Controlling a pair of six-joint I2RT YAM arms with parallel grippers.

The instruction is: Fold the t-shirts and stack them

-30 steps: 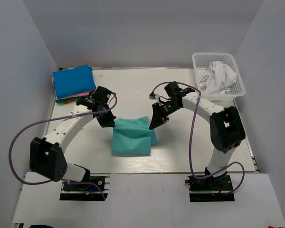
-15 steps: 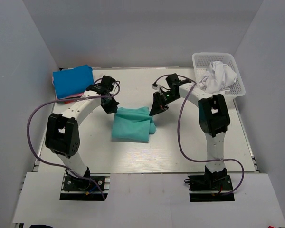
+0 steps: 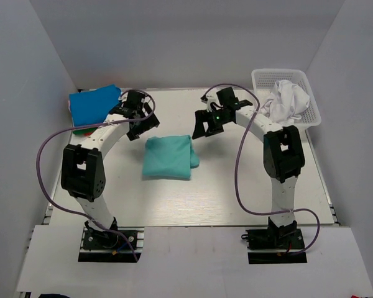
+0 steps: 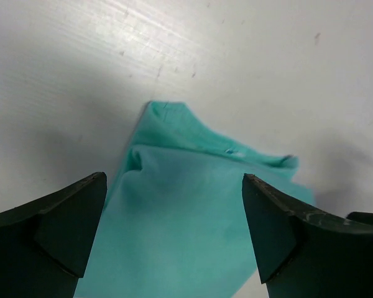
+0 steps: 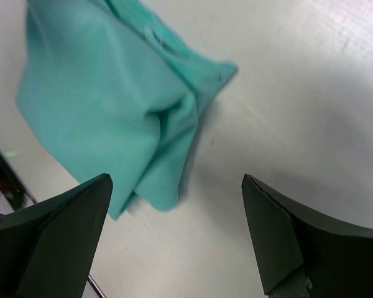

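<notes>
A folded teal t-shirt (image 3: 168,157) lies flat in the middle of the table, also seen as teal t-shirt (image 4: 193,211) and teal t-shirt (image 5: 118,105) in the wrist views. My left gripper (image 3: 143,127) hovers just beyond its far left corner, open and empty; in its own view the left gripper (image 4: 174,226) has cloth below the wide gap. My right gripper (image 3: 202,127) hangs off the shirt's far right corner, open and empty, the right gripper (image 5: 174,233) over bare table. A blue folded t-shirt (image 3: 94,105) tops a stack at far left. A crumpled white t-shirt (image 3: 287,99) fills the basket.
The white plastic basket (image 3: 315,108) stands at the far right corner. Under the blue shirt a pink and a green edge (image 3: 81,130) of other folded garments show. Grey walls close in the table on three sides. Purple cables loop off both arms.
Both grippers have let go of the teal shirt, opened wide and drawn back toward the far side. The shirt's far edge dropped flat onto the table.
</notes>
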